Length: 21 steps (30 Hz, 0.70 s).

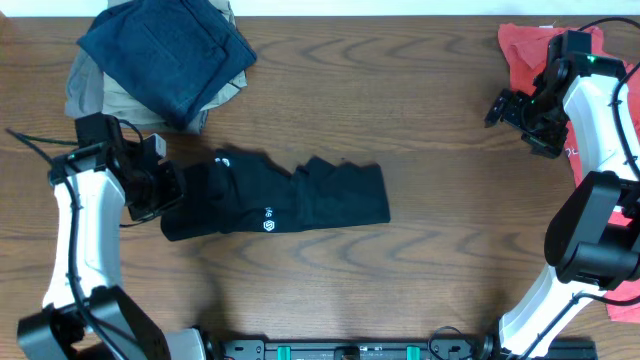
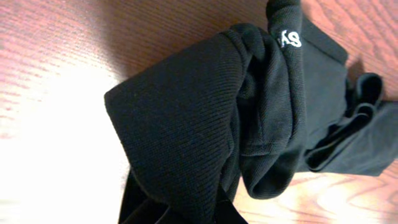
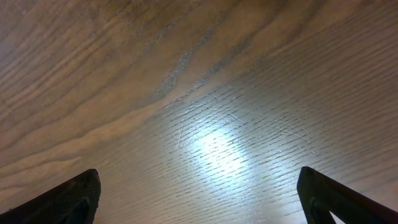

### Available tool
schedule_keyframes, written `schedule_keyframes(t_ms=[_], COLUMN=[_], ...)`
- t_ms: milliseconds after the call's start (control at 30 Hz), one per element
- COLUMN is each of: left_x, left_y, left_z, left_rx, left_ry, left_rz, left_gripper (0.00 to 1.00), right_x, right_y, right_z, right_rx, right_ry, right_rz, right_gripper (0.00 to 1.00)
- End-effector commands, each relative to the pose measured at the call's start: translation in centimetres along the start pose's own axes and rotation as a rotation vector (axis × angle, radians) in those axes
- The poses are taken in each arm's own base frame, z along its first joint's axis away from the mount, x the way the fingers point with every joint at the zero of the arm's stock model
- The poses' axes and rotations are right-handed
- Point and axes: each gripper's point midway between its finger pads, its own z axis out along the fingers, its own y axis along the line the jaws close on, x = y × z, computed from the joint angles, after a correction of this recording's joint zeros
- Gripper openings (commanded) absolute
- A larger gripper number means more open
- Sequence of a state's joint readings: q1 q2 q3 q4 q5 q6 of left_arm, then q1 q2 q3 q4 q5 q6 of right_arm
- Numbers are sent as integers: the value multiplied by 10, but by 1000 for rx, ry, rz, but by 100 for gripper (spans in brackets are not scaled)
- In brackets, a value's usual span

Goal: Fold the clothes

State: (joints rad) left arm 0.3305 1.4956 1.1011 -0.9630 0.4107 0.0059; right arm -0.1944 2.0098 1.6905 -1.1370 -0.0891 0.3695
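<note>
1. The black garment lies on the counter, a little left of the middle. Its long axis runs from left to right, and a small white logo sits close to its near edge.
2. Its left end is bunched into thick folds, as the left wrist view shows. Its right end lies loose and free.
3. The left gripper is at this left end. It is closed, and the cloth gathers toward it, so I judge that it pinches the garment there. The fingers themselves are hidden by the fabric.
4. The right gripper hangs at the far right, well apart from the garment. Its jaws are wide open with nothing between them, and its own view shows only bare wood.
5. So the garment stretches to the right, away from the left gripper, and its free end points toward the right arm. The left arm is much nearer. I judge that the right arm must travel left and nearer to reach that end.
6. The coral-red shirt beside the right gripper is not part of the job.
</note>
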Motion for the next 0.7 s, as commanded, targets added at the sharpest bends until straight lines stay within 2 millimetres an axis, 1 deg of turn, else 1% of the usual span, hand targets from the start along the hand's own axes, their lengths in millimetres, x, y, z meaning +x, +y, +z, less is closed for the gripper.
schedule_keyframes(t_ms=[0, 133, 267, 400, 533, 600, 667], left_x=[-8, -9, -8, -7, -12, -17, -21], left_y=[-3, -2, 10, 18, 23, 26, 28], left_z=[-15, -15, -10, 3, 18, 25, 32], left_rx=[-15, -19, -81, -98, -100, -100, -101], left_ry=[-58, -61, -46, -9, 12, 11, 9], left_rz=[-6, -5, -14, -34, -41, -41, -52], left_gripper=[6, 6, 6, 6, 7, 12, 13], right_x=[-5, -5, -5, -4, -5, -4, -5], right_y=[-1, -1, 0, 0, 0, 0, 0], right_z=[-1, -1, -1, -1, -1, -1, -1], right_rx=[4, 4, 4, 4, 4, 4, 4], right_ry=[-10, -10, -10, -10, -10, -10, -10], right_rz=[-12, -12, -14, -14, -14, -14, -14], right_gripper=[99, 99, 99, 99, 99, 99, 99])
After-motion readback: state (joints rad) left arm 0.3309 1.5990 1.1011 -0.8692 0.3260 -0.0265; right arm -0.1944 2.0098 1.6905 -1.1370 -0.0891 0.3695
